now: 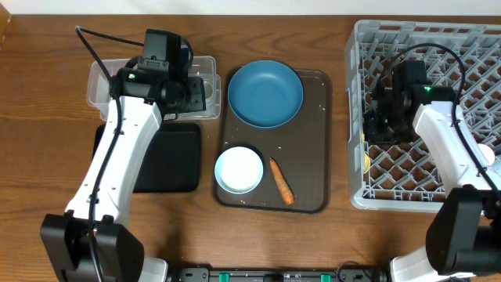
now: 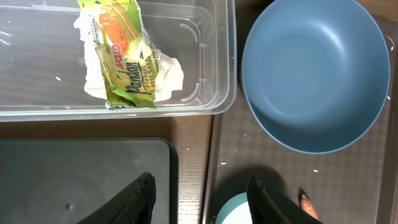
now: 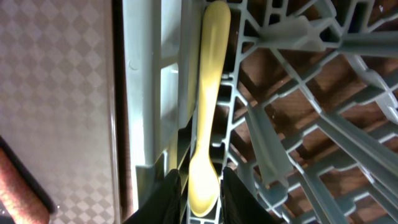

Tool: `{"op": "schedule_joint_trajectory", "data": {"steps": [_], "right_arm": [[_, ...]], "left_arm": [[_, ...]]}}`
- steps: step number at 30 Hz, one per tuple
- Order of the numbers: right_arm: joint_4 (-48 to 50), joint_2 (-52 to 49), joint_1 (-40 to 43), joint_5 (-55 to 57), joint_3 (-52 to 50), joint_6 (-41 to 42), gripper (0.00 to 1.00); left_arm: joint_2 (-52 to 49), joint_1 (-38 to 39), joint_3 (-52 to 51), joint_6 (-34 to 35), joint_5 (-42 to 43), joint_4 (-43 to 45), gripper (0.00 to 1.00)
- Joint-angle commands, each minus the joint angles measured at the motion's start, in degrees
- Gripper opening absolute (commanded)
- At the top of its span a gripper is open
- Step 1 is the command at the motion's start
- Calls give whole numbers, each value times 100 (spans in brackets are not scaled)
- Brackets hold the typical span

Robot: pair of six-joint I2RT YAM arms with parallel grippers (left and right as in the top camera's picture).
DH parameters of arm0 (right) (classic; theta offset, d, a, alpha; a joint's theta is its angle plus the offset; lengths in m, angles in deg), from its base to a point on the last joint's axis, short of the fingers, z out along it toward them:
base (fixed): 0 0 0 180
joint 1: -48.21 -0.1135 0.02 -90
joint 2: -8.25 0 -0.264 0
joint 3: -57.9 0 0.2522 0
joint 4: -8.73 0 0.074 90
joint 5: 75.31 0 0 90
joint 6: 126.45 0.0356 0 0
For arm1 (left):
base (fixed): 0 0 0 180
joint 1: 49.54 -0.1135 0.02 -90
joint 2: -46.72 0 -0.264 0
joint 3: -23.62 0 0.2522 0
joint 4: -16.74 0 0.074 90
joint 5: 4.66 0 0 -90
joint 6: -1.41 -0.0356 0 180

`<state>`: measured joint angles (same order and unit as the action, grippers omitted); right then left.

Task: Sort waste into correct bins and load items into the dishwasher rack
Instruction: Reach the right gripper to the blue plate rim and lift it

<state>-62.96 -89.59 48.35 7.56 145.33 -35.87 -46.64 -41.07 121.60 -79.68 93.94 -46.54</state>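
Right gripper (image 3: 202, 194) sits low in the dishwasher rack (image 3: 149, 93), fingers hugging the bowl end of the pale yellow spoon (image 3: 208, 93), which lies along the channel by the rack's left wall. Pinching it or only flanking it? Can't tell from this close. Here's the danger: lift without opening wide and the spoon gets dragged up, or tips through the lattice. Left gripper (image 2: 202, 196) hangs spread and empty beside the clear tub (image 2: 227, 56), with the wrapper (image 2: 124, 56) and tissue (image 2: 171, 74) inside.
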Motion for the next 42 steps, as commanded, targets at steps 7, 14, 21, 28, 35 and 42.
{"op": "schedule_joint_trajectory", "data": {"steps": [7, 14, 21, 28, 35, 42], "right_arm": [[20, 122, -98, -520, 1373, -48, 40], [1547, 48, -492, -1663, 1471, -87, 44], [2457, -540, -1318, -713, 1471, 192, 54], [2909, -1486, -1779, 323, 1471, 820, 50], [3123, -2291, -1864, 387, 1471, 1309, 43], [3121, -2669, -1864, 374, 1471, 1467, 18]], "left_arm": [[-20, 79, 37, -76, -52, -11, 54], [-20, 94, 37, -74, -52, -17, 54], [-20, 94, 37, -74, -52, -52, 54], [-20, 94, 37, -74, -52, -59, 54], [-20, 94, 37, -74, -52, -59, 55], [-20, 94, 37, -74, -52, -57, 55]]}}
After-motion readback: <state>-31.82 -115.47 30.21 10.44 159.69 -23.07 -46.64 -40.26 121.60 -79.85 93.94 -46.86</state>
